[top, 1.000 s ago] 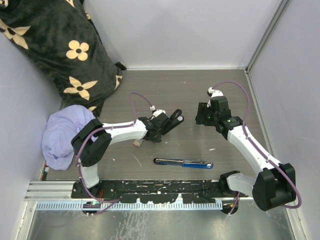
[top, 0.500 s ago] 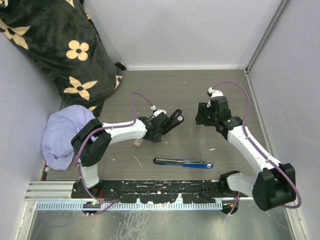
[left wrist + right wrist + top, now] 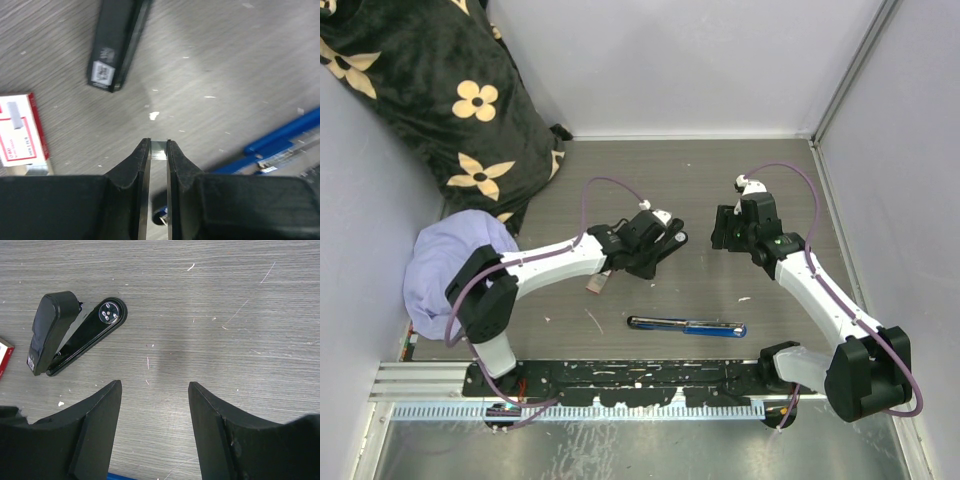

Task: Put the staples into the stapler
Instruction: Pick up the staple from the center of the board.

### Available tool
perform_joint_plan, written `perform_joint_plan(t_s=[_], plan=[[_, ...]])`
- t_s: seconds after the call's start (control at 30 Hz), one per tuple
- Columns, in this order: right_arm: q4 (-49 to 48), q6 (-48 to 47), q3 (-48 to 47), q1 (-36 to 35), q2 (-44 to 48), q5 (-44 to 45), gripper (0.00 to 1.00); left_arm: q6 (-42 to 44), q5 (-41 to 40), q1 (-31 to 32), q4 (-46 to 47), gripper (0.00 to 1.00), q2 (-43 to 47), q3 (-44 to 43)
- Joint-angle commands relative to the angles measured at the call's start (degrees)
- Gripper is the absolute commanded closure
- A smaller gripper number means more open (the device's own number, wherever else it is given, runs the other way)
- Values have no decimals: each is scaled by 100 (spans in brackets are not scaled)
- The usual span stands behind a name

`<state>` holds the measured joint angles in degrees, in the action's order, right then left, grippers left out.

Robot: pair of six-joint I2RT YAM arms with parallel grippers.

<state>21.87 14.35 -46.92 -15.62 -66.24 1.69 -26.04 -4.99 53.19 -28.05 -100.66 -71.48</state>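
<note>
One black stapler [image 3: 75, 335], one blue stapler [image 3: 687, 326], one staples box [image 3: 20, 131]; left pincer [image 3: 158, 144] clamps silver strip [image 3: 159, 152], right pincer [image 3: 155, 386] released.

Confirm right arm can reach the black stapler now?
Probably yes: the right pincer is open and empty, with bare table between it and the black stapler. The left pincer, shut on a staple strip, hovers close.

The left arm [image 3: 560, 260] and the right arm [image 3: 820, 290] are built alike: smooth white tubular links joined by bulky black joint housings. A thin purple cable [image 3: 610, 180] runs in a loop along each arm and ends at a small white connector by the wrist. A tiny green light [image 3: 778, 240] shows on the right wrist. The left end effector [image 3: 158, 145] and the right end effector [image 3: 155, 385] are matt black, with thick moulded fingers [image 3: 95, 415] that curve outside and are flat inside.
</note>
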Motion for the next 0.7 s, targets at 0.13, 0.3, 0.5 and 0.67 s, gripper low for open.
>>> perform_joint_plan(t_s=[0.13,0.3,0.5,0.67], plan=[[-159,68,-70,17,194,134,38,436,993,520,230,90,366,-551],[-143,62,-83,19,192,138,38,639,1165,882,410,91,194,-766],[-140,53,-102,18,212,165,38,971,1317,1253,662,91,-134,-922],[-148,50,-84,19,203,195,38,1257,1285,1477,802,92,-333,-1005]])
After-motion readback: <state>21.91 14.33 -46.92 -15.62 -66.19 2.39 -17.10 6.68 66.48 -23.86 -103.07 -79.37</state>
